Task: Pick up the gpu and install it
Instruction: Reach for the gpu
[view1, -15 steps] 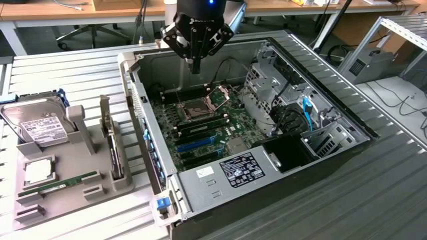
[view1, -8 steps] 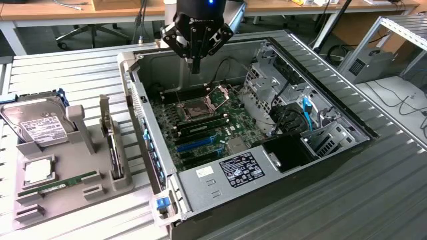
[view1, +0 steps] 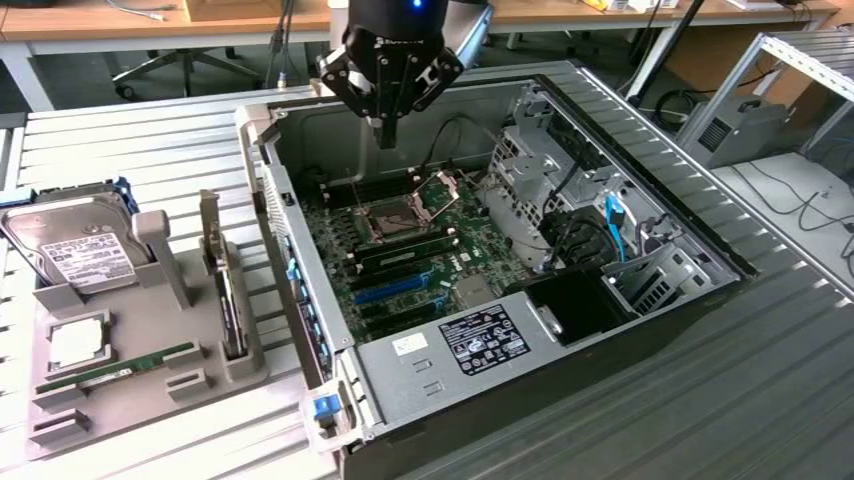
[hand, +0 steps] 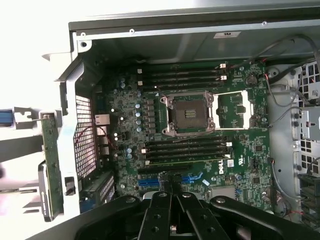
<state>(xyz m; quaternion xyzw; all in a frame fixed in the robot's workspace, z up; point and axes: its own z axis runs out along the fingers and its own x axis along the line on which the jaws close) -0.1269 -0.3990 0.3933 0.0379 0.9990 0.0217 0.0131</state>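
The gpu is a thin green card standing on edge in a slot of the grey holder, at the exterior view's left, outside the computer case. Its pale metal bracket rises at the far end. In the wrist view a thin card edge lies just beyond the case's rear panel. My gripper hangs above the far part of the open case, over the motherboard, well away from the gpu. Its fingers are shut together with nothing between them. Blue expansion slots sit on the motherboard's near half.
The holder also carries a silver hard drive, a square processor and a green RAM stick. Inside the case are the open processor socket, drive cages and cables. The slatted metal table surrounds everything.
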